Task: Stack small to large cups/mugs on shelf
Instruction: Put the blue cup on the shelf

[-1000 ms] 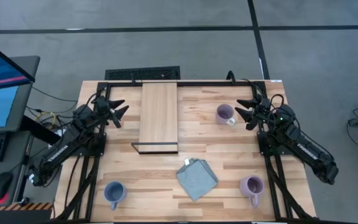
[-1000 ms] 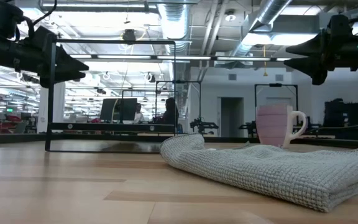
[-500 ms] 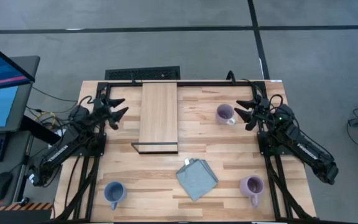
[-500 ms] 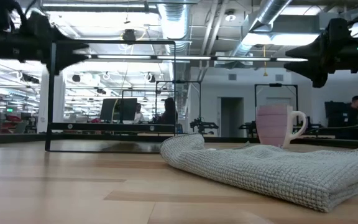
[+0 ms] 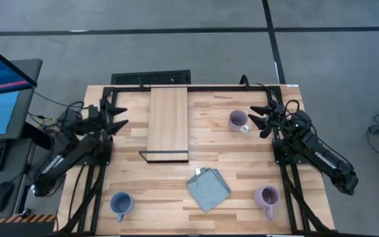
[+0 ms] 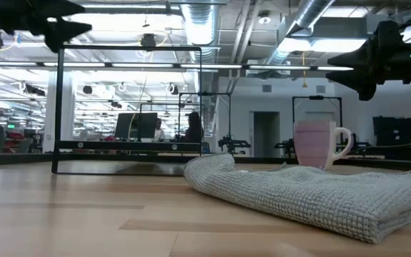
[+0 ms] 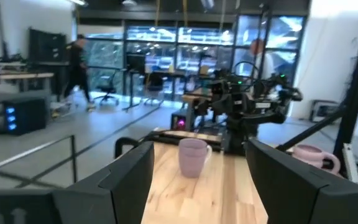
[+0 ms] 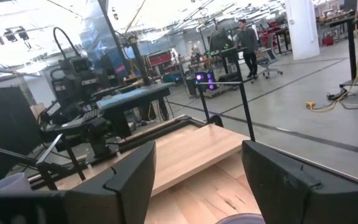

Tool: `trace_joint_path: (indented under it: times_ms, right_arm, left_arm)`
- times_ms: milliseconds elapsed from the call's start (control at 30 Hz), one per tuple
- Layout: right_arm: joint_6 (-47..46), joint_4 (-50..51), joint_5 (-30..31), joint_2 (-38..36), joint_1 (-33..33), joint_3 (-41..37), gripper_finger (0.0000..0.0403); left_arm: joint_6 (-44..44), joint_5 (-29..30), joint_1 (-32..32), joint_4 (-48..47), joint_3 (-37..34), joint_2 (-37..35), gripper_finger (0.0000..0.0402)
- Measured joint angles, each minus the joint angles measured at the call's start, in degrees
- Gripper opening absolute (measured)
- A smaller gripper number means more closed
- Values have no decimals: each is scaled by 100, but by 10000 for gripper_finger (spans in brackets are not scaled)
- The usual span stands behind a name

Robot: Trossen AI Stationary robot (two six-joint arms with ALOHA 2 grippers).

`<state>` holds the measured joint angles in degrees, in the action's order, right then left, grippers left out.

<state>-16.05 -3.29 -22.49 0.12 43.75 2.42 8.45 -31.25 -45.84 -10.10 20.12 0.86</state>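
Three mugs stand upright on their bases on the tabletop: a lilac mug (image 5: 237, 120) far right, a second lilac mug (image 5: 266, 196) near right, and a dusty blue mug (image 5: 120, 203) near left. The shelf (image 5: 168, 122) is a light-wood board lying flat at the far middle. My left gripper (image 5: 120, 116) hovers open left of the shelf, raised high. My right gripper (image 5: 256, 120) hovers open just right of the far lilac mug (image 6: 318, 143), above its height. The left wrist view shows both lilac mugs (image 7: 193, 157) (image 7: 316, 157).
A folded grey-blue cloth (image 5: 208, 189) lies on the table between the shelf's dark near edge and the near lilac mug. A black frame (image 5: 151, 81) runs along the far edge. Bare tabletop lies between the blue mug and the shelf. People show in the room beyond.
My left gripper has risen and drawn back a little toward the table's left edge, staying open. The right arm and all three mugs have kept still.
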Motion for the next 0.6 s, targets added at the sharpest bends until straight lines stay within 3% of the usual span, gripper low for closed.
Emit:
trace_joint_path:
  times_ms: [267, 600]
  right_arm:
    - [2, 0, 6, 0, 0, 0, 260]
    - [7, -2, 197, 0, 0, 0, 260]
  left_arm:
    - [-138, 649, 164, -1821, 1267, -2, 247]
    - [-331, 620, 144, -2470, 2122, 25, 247]
